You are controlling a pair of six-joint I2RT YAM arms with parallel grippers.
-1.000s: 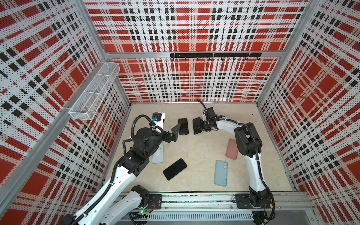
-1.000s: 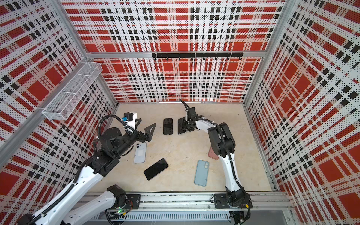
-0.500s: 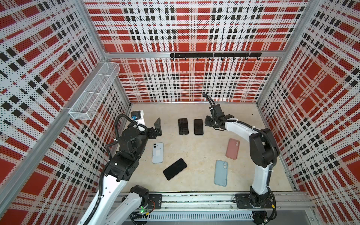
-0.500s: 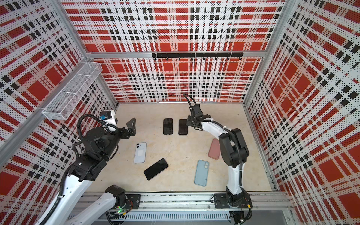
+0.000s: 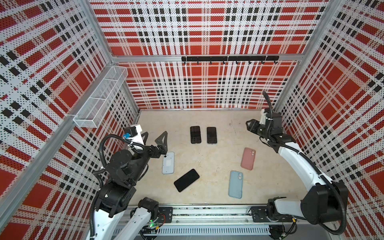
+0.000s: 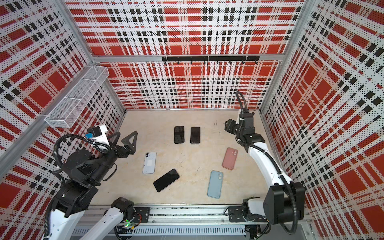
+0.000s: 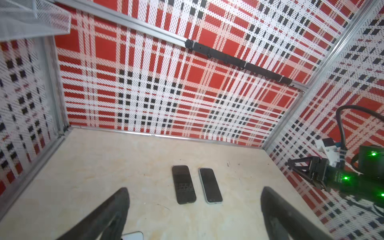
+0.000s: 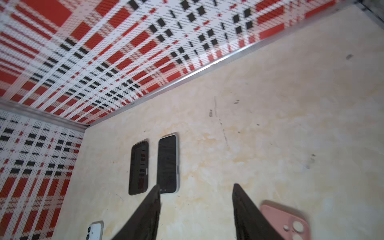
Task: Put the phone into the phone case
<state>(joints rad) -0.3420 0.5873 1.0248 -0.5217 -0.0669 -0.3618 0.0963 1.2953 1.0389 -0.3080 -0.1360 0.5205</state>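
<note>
Well clear of every phone, both pincers hang open and empty above the counter.

The left pincer (image 5: 155, 134) is raised over the left side of the counter (image 5: 218, 116) with its jaws spread wide and nothing in them; the white phone (image 5: 168, 163), lying camera side up, is just in front of it. The right pincer (image 5: 249, 125) is raised near the back right corner, and its wrist view shows only bare counter between its parted jaws. The black phone (image 5: 186, 180) lies screen up and slanted at front middle, well apart from both pincers, between the white phone and the blue case (image 5: 235, 184). The pink case (image 5: 248, 158) lies in front of the right pincer. A dark phone (image 5: 195, 134) and a light-rimmed phone (image 5: 211, 135) lie side by side at back middle.
</note>
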